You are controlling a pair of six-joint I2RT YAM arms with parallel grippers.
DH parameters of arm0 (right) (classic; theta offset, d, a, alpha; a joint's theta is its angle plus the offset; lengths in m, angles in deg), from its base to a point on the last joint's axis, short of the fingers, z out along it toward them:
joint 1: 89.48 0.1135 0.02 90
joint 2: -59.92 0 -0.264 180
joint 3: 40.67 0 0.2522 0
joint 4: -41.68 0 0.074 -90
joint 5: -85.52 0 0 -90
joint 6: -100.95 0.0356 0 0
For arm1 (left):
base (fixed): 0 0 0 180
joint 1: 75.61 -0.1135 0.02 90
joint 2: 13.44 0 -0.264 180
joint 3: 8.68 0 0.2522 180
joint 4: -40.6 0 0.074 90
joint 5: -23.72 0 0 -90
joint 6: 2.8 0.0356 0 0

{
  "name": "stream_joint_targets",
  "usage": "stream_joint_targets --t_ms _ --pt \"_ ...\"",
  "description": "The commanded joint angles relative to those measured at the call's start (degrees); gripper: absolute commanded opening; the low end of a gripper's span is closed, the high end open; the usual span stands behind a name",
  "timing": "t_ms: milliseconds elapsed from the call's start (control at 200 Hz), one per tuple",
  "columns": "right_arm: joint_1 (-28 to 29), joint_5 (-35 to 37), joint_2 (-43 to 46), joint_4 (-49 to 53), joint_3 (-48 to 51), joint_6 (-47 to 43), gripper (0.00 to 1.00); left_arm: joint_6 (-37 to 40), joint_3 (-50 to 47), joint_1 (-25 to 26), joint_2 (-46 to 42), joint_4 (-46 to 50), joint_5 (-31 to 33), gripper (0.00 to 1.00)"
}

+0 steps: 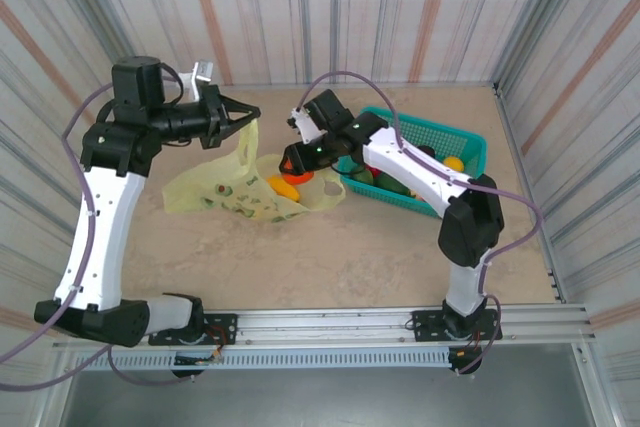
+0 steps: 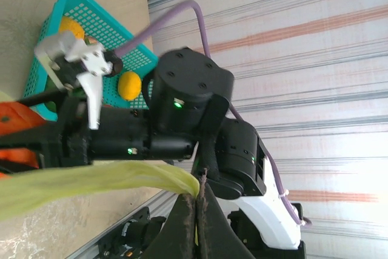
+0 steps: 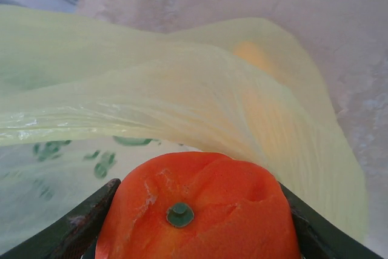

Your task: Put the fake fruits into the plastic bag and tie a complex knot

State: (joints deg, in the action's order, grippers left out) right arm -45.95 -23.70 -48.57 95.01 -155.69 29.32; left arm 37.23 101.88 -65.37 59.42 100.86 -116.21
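plastic bag (image 1: pixel 197 192), one; orange-red fruit (image 3: pixel 200 210), one, between right fingers (image 3: pixel 85 225)

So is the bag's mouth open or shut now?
Open: the left gripper lifts the plastic bag by one handle, and the mouth gapes toward the orange fruit in the right gripper.

Around my work area stand walls (image 1: pixel 400 7) of pale ribbed panels, streaked lengthwise with grey and rust-brown stripes, closing in the back and both sides. Below me lies the counter (image 1: pixel 330 257), a beige, mottled, stone-like surface. A silver metal rail (image 1: pixel 330 319) runs along its near edge. Light falls soft and even.
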Motion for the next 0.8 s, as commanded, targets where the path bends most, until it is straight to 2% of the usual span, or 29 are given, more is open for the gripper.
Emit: stream_joint_targets --t_ms 0,205,431,611,676,796 --pt "3.55 2.71 -3.28 0.76 -5.23 -0.72 0.61 3.00 -1.39 -1.13 -2.07 2.76 -0.72 0.00" --pt "7.11 -2.20 -5.79 -3.42 -9.07 2.09 0.61 2.74 -2.04 -3.77 -2.23 4.93 1.99 0.00" --pt "9.16 -9.52 -12.28 -8.42 -14.39 7.83 0.61 2.34 -0.65 -3.87 -0.20 5.05 2.97 0.00" --pt "10.70 -5.01 -18.42 -7.41 -18.52 11.27 0.62 2.69 -1.25 -3.98 -0.63 5.97 4.31 0.00" --pt "10.79 -2.54 -19.36 -6.45 -18.82 12.25 0.67 2.69 -1.98 -3.99 -0.94 6.06 4.33 0.00" --pt "10.95 -3.72 -18.82 -7.34 -18.37 12.90 0.74 2.87 -3.09 -4.00 -1.26 6.15 4.58 0.00"
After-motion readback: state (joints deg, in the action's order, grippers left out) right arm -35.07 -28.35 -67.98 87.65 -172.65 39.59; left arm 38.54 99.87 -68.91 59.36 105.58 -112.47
